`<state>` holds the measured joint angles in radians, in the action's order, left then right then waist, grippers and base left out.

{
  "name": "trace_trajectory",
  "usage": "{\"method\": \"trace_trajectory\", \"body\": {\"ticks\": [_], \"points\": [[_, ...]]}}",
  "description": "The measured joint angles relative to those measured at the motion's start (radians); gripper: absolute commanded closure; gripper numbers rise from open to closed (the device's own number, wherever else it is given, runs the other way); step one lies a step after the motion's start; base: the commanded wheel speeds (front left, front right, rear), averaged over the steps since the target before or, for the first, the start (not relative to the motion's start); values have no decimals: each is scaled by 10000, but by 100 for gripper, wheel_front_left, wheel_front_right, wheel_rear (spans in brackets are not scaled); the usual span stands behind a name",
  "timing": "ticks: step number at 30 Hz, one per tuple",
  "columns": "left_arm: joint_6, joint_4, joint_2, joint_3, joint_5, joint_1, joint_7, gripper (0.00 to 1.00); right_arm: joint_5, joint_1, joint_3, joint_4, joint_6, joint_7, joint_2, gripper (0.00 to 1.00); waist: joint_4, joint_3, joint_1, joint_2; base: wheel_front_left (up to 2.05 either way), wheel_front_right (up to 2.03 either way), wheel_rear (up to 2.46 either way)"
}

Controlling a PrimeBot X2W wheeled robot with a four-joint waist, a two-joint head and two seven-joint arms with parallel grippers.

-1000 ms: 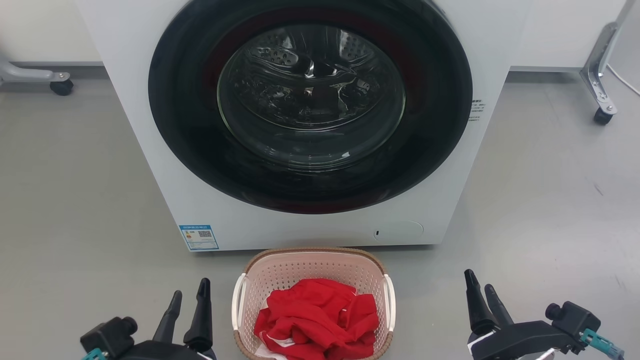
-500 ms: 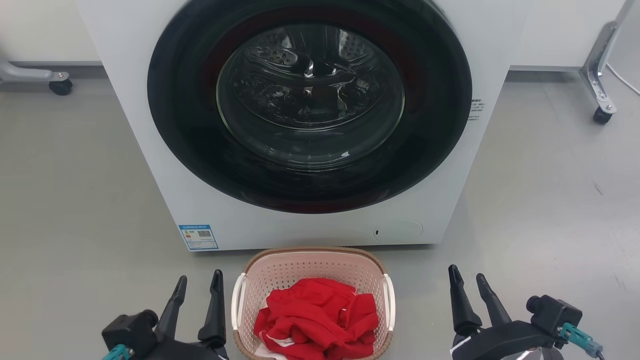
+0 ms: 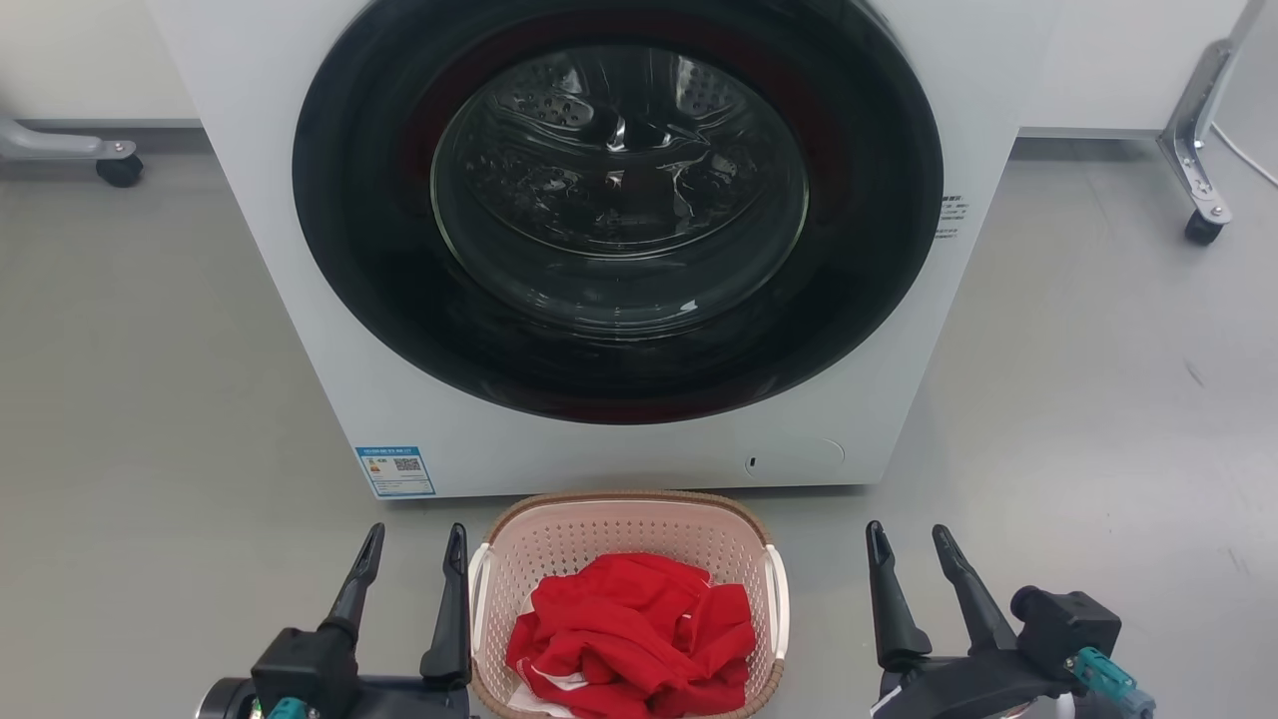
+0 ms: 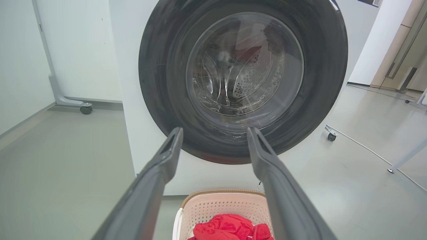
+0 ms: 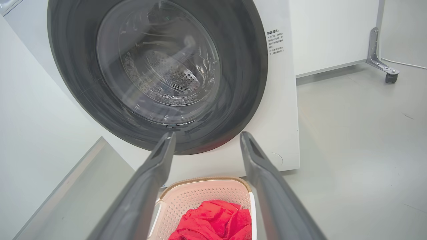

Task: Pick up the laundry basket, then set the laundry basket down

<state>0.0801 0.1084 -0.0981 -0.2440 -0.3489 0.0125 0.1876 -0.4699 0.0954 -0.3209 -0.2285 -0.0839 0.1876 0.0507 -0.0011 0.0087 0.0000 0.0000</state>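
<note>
**Left arm nearer the basket [image 3: 599, 539]**

The left gripper [image 3: 416, 531] has its fingers spread, the inner one just beside the basket's left handle [image 3: 476, 597]. The right gripper [image 3: 909, 529], also spread, stands farther off the right handle [image 3: 780, 601]. The basket, holding red clothes [image 3: 629, 634], sits on the floor [image 3: 150, 399] between the 2, before the washing machine [image 3: 599, 459].

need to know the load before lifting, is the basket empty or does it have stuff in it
Not empty: a crumpled red cloth lies inside the laundry basket, heaped toward its near end.
</note>
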Motion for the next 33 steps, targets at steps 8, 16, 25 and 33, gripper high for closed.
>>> {"method": "trace_trajectory", "body": {"ticks": [8,16,25,33], "points": [[180,-247,-10,-192,1181,-34,311,0,1151,20,-293,174,-184,272,13,0,-8,42,1,0,0,0,0],[391,-495,0,-268,2176,-219,581,0,2280,88,-546,301,-405,585,23,0,-27,83,0,0,0,0,0],[443,-523,54,-169,2326,-223,656,0,2452,175,-527,355,-428,619,23,0,-34,113,0,0,0,0,0],[443,-518,86,-65,2270,-229,656,0,2506,174,-476,355,-428,619,21,0,-33,121,0,0,0,0,0]]}}
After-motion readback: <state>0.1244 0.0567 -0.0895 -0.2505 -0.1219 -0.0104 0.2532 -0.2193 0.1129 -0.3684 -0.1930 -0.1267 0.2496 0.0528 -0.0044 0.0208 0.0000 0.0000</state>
